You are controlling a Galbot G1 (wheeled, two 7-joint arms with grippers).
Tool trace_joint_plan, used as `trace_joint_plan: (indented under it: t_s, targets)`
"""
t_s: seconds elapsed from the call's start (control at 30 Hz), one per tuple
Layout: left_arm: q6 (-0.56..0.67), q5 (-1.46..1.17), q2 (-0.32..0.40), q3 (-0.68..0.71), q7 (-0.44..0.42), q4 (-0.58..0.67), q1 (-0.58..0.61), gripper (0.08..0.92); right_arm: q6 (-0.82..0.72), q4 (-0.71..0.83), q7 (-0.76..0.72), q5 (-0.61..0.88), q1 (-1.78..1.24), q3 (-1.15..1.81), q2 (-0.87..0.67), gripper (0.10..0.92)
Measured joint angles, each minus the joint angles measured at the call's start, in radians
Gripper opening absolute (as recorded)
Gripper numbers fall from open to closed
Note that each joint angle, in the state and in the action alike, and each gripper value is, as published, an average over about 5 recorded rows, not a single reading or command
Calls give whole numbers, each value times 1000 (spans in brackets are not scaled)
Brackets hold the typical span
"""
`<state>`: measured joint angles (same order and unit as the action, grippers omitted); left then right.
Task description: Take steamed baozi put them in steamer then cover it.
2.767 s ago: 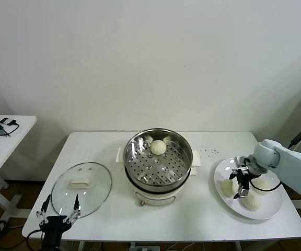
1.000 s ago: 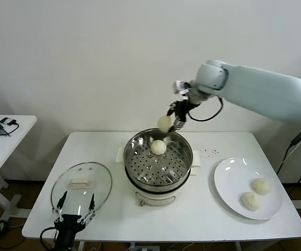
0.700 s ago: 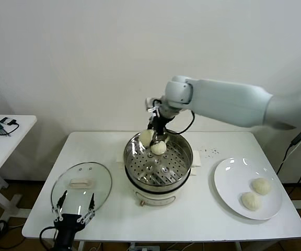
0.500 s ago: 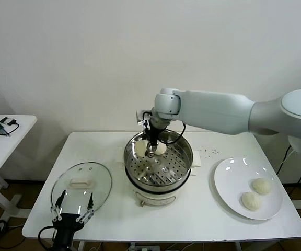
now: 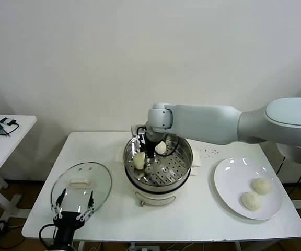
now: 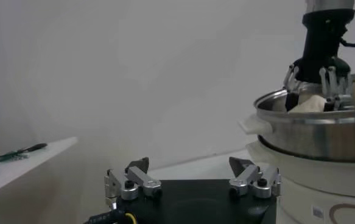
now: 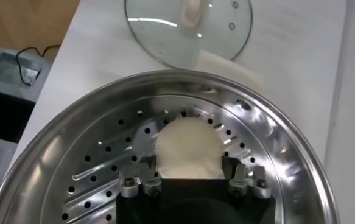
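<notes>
Steamer (image 5: 158, 168) sits mid-counter (image 5: 192, 214); inside it the right tool (image 5: 142, 158) is releasing a baozi (image 5: 139, 160) at the tray's left side, beside another baozi (image 5: 160, 148). Two more lie on the white plate (image 5: 229, 191). Left tool (image 5: 72, 207) hovers released near the glass cover (image 5: 81, 188).

The steamer (image 5: 158, 166) is gleaming as polished, perforated stainless steel on a glossy white plastic base. The cover (image 5: 81, 189) is showing clear glass with a metal rim, while the baozi (image 7: 188, 147) is looking smooth and matt.
</notes>
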<state>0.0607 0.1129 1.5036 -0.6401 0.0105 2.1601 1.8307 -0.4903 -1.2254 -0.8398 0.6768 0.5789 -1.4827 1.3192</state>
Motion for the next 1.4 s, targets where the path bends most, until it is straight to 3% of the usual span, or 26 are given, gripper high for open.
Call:
trace_joint_plan:
  t_s: [0.37, 0.77, 1.13, 1.4]
  targets:
    - [-5, 5, 8, -1, 0, 8, -7, 823, 26, -63, -46, -8, 82, -4, -97, 823]
    - [-7, 1, 9, -12, 2, 5, -10, 823, 100, -215, -129, -51, 229, -58, -405, 823]
    - [-21, -1, 11, -33, 2, 8, -16, 823, 163, -297, -187, -259, 85, 7, -743, 823]
    - [-24, 0, 21, -39, 9, 12, -3, 823, 206, -287, -208, -435, -103, 101, -883, 823]
